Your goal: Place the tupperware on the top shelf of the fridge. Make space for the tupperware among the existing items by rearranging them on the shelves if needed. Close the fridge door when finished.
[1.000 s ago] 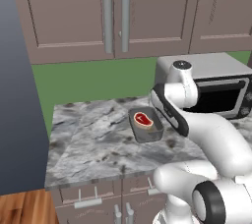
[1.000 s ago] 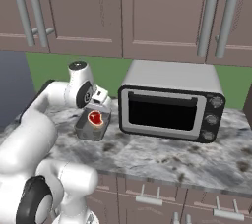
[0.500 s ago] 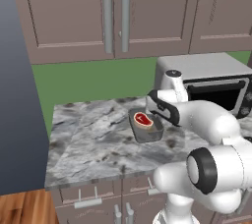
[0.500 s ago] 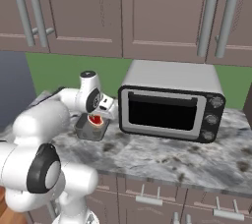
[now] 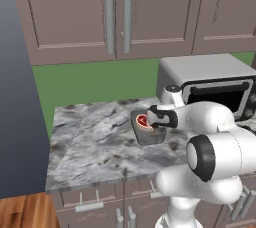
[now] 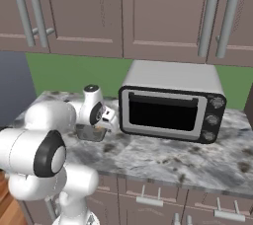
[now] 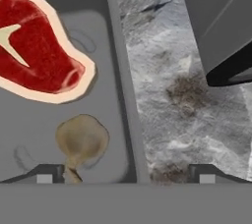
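The arm has swung lower over the tupperware (image 5: 148, 128) near the bench's (image 5: 90, 142) middle; the tool (image 7: 125, 176), jaws spread wide, straddles its wall, poised to grasp.

Close view down onto a grey open plastic tupperware container (image 7: 115, 70), holding a red raw steak with a pale fat rim (image 7: 37, 46) and, just below it, a small tan mushroom-shaped piece (image 7: 81, 139). The container's right wall lies between the end effector (image 7: 123, 173) fingertips, set wide apart. Right: grey marbled stone table (image 7: 182, 95); grey box-shaped appliance corner (image 7: 221, 16).
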